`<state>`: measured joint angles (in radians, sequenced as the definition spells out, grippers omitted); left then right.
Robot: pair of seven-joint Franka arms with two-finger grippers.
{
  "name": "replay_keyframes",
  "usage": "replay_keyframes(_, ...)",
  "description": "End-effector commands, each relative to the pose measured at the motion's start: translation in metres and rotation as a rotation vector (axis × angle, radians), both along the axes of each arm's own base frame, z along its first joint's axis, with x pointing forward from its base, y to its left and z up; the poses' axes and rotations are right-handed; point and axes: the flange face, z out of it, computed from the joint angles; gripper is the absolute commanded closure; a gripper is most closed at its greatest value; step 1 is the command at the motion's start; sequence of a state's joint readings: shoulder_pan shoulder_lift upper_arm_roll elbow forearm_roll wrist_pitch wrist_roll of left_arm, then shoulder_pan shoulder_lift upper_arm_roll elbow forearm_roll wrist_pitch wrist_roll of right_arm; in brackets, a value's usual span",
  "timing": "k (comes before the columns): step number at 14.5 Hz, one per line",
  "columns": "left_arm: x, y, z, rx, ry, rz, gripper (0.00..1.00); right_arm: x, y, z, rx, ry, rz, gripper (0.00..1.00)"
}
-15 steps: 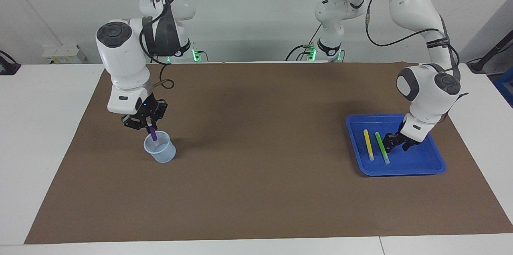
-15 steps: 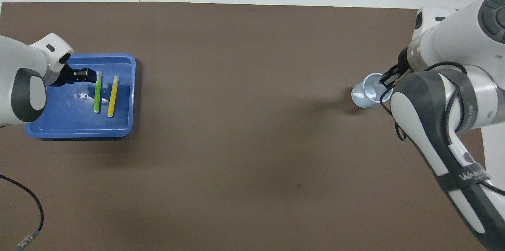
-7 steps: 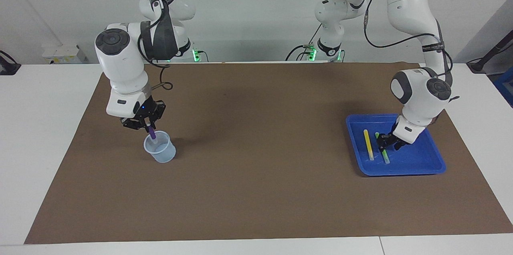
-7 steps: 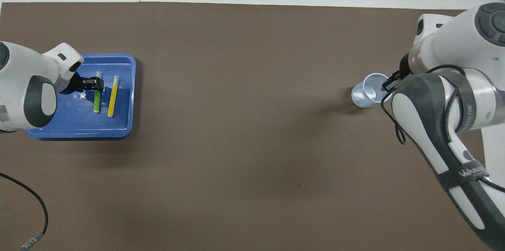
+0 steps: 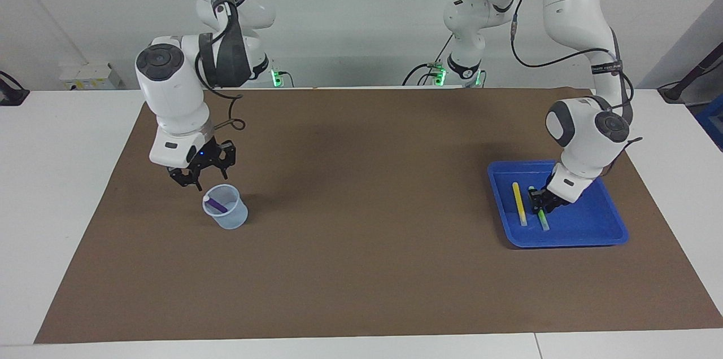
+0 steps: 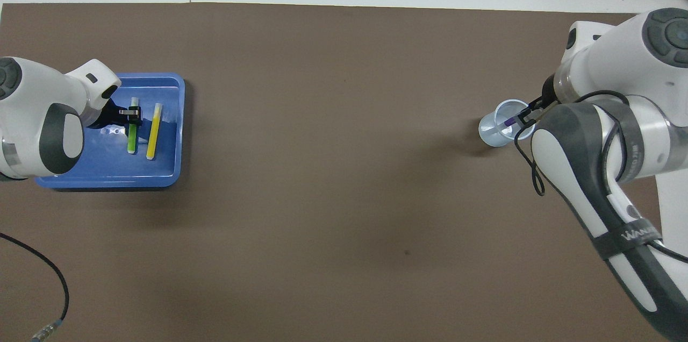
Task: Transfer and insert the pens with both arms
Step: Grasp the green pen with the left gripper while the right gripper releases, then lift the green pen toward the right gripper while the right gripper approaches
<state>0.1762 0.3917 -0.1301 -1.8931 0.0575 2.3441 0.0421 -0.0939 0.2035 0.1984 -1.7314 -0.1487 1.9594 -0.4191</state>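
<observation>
The purple pen (image 5: 215, 205) leans inside a clear plastic cup (image 5: 227, 217) at the right arm's end of the table; it also shows in the overhead view (image 6: 509, 122). My right gripper (image 5: 199, 175) hangs open and empty just above the cup. The green pen (image 5: 543, 218) and the yellow pen (image 5: 519, 203) lie side by side in a blue tray (image 5: 587, 230) at the left arm's end. My left gripper (image 5: 539, 201) is low in the tray, open, over the green pen (image 6: 131, 139) near its end farther from the robots.
A brown mat (image 5: 361, 206) covers most of the white table. A black cable (image 6: 54, 277) hangs from the left arm above the mat. A small pale box (image 5: 90, 75) stands off the mat by the right arm's base.
My right gripper let go of the purple pen, which dropped to lean in the cup. My left gripper moved sideways onto the green pen.
</observation>
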Motion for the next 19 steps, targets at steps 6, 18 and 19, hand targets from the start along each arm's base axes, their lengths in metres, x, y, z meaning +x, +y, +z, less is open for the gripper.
replay_keyframes(6, -0.001, 0.007, 0.006, 0.004, 0.002, 0.014, 1.00, -0.008, 0.032, 0.026, 0.016, -0.004, -0.099, 0.00)
replay_keyframes(18, 0.003, -0.040, 0.073, -0.165, 0.241, 0.359, 1.00, -0.034, 0.145, 0.087, 0.388, 0.150, -0.368, 0.00)
replay_keyframes(19, -0.005, -0.056, 0.074, -0.190, 0.296, 0.454, 1.00, -0.034, 0.149, 0.089, 0.420, 0.159, -0.381, 0.00)
